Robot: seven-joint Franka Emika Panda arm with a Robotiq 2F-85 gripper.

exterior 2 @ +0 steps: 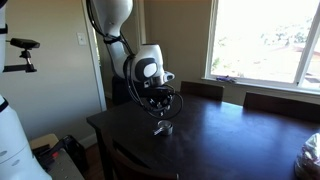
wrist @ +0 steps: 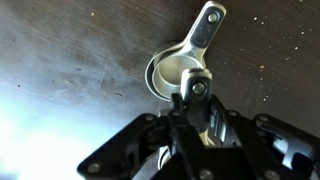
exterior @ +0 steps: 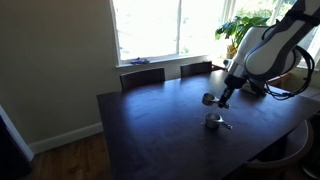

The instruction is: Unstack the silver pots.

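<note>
One silver pot (exterior: 209,99) hangs a little above the dark table (exterior: 160,130), held at its handle by my gripper (exterior: 222,100). In the wrist view this pot's bowl is mostly hidden behind my gripper. My gripper (wrist: 190,96) is shut, with its fingers pinching the handle. A second silver pot (exterior: 213,121) stands on the table just below and in front; it also shows under the gripper (exterior 2: 160,106) as a small shiny pot (exterior 2: 162,128). The wrist view shows this lower pot.
Two chairs (exterior: 142,76) (exterior: 196,68) stand at the table's far edge under a window. A leafy plant (exterior: 245,30) is behind the arm. Another chair back (exterior 2: 275,100) and a pale bag (exterior 2: 311,150) sit at the table's other side.
</note>
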